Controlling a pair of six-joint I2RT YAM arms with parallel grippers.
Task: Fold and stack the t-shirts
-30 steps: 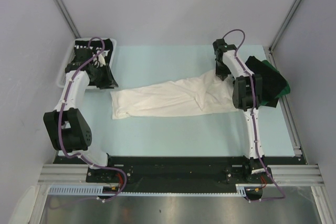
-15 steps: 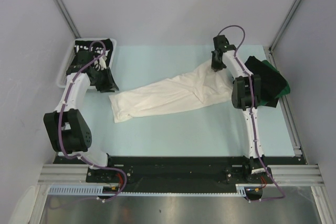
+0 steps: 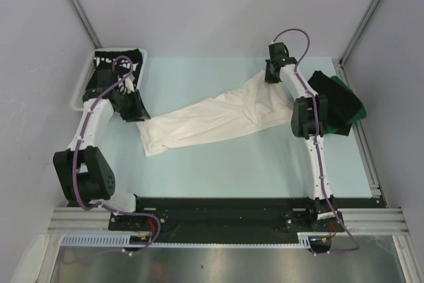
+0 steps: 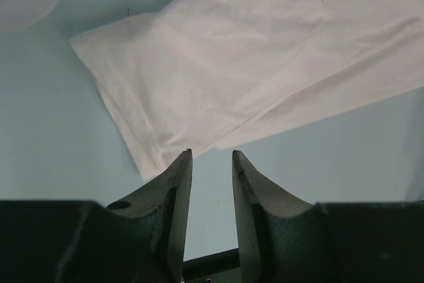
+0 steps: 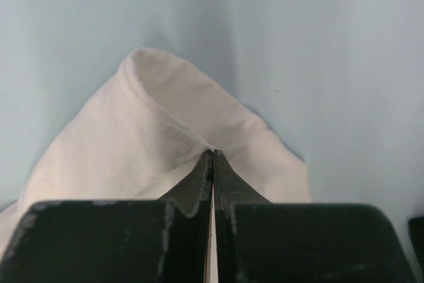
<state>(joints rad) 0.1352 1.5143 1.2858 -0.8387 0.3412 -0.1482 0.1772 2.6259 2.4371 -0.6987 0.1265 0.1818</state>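
Observation:
A white t-shirt lies stretched diagonally across the pale blue table, plain side up. My right gripper is at its far right end. In the right wrist view that gripper is shut on a pinched fold of the white t-shirt. My left gripper hovers beside the shirt's near left end, by the basket. The left wrist view shows this gripper open with only bare table between its fingers, and the white t-shirt just beyond its tips. Folded black and dark green t-shirts are stacked at the right edge.
A white mesh basket at the back left holds dark t-shirts, one with white lettering. Grey walls close in the table on three sides. A metal rail runs along the right edge.
My right gripper has moved toward the back of the table, dragging the shirt's right end with it, so the shirt lies more diagonally. My left gripper shifted slightly toward the shirt's left end.

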